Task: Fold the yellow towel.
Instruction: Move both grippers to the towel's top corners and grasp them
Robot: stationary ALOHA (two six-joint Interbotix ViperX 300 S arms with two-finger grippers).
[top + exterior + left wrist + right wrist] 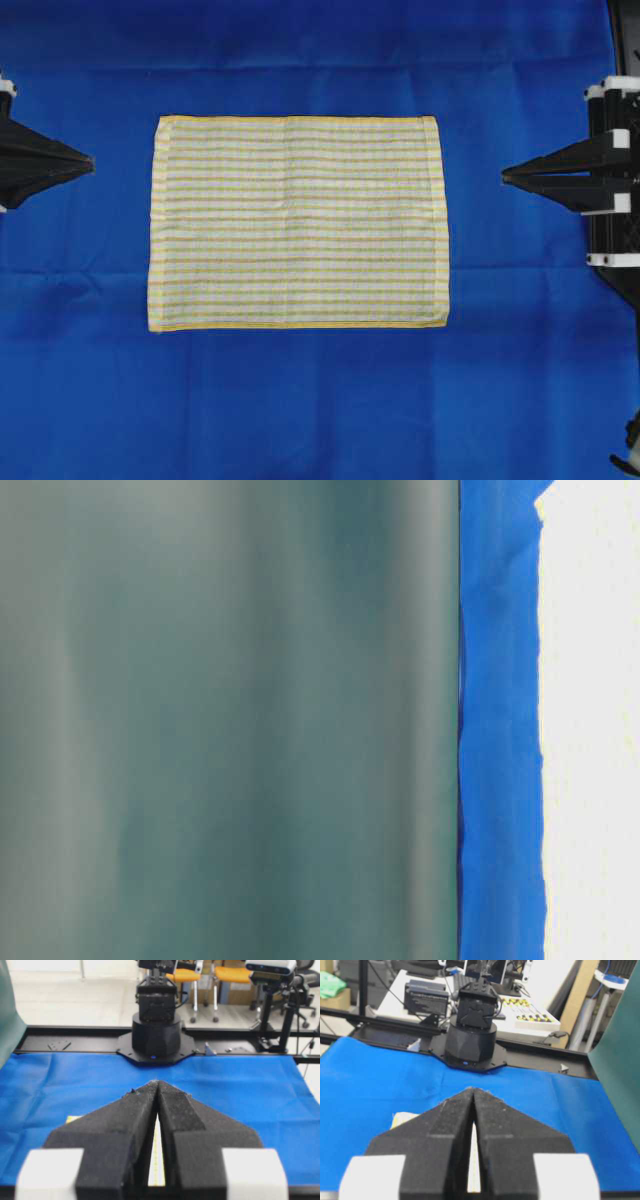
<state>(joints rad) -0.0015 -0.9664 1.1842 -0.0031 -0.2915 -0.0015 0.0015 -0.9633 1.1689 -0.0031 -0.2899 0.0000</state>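
Grippers are sitting clenched and empty at both sides: the left gripper (90, 160) and the right gripper (505, 175), fingertips pressing together, touching nothing. Between them one yellow towel (298, 222) is lying flat and unfolded on the blue cloth (300, 400) covering the counter, well apart from either gripper, with bare cloth running around all four edges.

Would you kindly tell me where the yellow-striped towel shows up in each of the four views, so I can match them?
Overhead: the rectangular white cloth towel with yellow stripes lies flat at centre.
Table-level: the pale area at the right edge, beyond the blue strip.
Left wrist: a pale sliver between and just left of the shut jaws, low centre.
Right wrist: a pale corner left of the shut jaws.
Shared landmark: the large plain blue cloth, seen in all four.
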